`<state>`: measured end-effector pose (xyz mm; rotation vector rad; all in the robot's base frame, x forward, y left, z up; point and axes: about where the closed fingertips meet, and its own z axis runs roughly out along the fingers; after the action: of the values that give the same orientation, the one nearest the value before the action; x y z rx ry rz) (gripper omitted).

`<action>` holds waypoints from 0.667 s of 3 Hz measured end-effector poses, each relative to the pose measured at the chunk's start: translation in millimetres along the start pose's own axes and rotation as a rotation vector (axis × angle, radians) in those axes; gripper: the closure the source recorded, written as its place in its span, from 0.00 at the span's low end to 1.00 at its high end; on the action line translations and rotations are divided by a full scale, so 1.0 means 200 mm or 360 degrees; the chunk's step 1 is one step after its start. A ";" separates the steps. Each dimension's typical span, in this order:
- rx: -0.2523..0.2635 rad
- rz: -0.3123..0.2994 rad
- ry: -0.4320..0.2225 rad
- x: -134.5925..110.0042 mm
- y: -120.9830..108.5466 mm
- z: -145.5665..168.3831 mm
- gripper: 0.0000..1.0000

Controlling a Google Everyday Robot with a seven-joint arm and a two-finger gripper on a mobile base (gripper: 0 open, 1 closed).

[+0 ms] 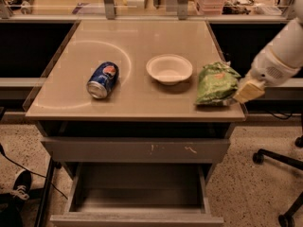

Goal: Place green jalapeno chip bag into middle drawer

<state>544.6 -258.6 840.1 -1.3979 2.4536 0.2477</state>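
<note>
1. The green jalapeno chip bag (217,83) lies at the counter's (142,105) near right corner, just right of a white bowl (169,69); its print is unreadable.
2. The end effector (247,91) touches the bag's right edge; it is closed.
3. A blue Pepsi can (103,80) lies sideways, left.
4. The middle drawer (137,198) stands open below.
</note>
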 end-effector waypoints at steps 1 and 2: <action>0.0108 0.0135 -0.0026 0.23 0.26 -0.24 1.00; 0.0145 0.0241 -0.0074 0.40 0.45 -0.36 1.00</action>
<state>416.9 -298.0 879.8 -1.1584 2.5015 0.1965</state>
